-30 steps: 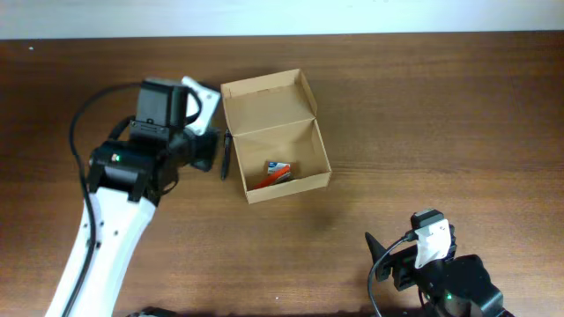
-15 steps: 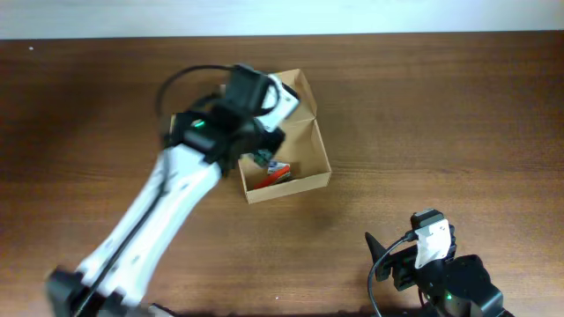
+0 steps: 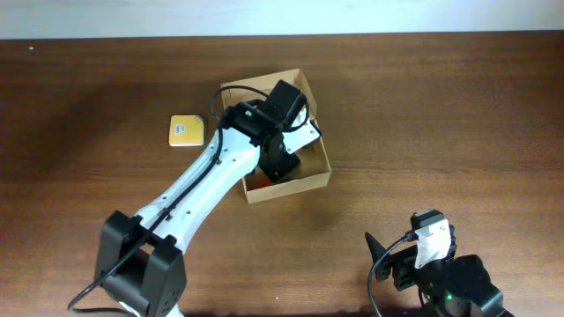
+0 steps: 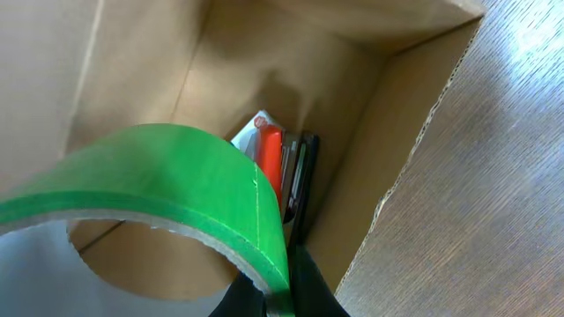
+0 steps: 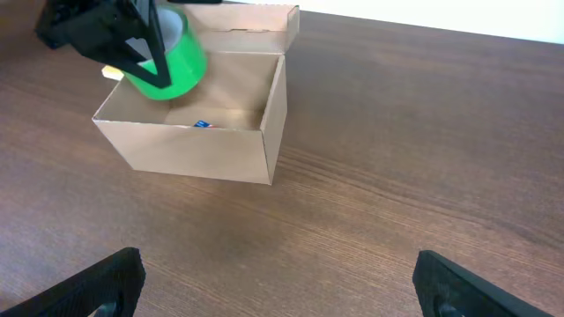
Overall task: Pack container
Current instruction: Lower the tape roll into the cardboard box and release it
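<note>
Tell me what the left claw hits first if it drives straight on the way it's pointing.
The left claw, shut on a green tape roll, points down into the open cardboard box. Straight on, it would probably meet the orange-and-black item on the box floor first, though depth is unclear.

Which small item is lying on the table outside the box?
The yellow square, left of the cardboard box. The left gripper holds the green tape roll over the box; the orange item lies inside it.

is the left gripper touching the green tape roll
Touching. The left wrist view shows the left gripper shut on the green tape roll, its fingers pinching the wall.
</note>
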Tool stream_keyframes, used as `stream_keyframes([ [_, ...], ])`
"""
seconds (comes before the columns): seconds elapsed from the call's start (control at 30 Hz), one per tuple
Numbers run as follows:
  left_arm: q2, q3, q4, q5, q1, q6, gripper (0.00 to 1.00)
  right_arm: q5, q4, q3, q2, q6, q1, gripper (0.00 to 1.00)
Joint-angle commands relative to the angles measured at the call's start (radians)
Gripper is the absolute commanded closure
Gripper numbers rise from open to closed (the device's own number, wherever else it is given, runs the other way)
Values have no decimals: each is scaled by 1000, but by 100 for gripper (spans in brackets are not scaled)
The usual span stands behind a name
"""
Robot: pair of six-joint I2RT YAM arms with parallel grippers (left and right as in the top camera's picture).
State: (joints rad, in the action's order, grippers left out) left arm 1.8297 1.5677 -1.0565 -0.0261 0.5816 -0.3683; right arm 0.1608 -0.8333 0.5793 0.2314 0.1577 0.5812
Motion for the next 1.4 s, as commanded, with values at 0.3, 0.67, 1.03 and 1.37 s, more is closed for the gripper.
stream_keyframes([
  [0.3, 79, 36, -1, -31, 0, -23, 98, 16, 3, -3, -7, 8, -4, 1],
  [0.67, 85, 36, 12, -31, 0, -23, 69, 16, 3, -3, -7, 8, -4, 1],
  [1.03, 85, 36, 16, -26, 0, -23, 33, 16, 2, -3, -7, 8, -4, 1],
  [1.37, 55, 203, -26, 98, -7, -14, 13, 16, 3, -3, -7, 8, -4, 1],
])
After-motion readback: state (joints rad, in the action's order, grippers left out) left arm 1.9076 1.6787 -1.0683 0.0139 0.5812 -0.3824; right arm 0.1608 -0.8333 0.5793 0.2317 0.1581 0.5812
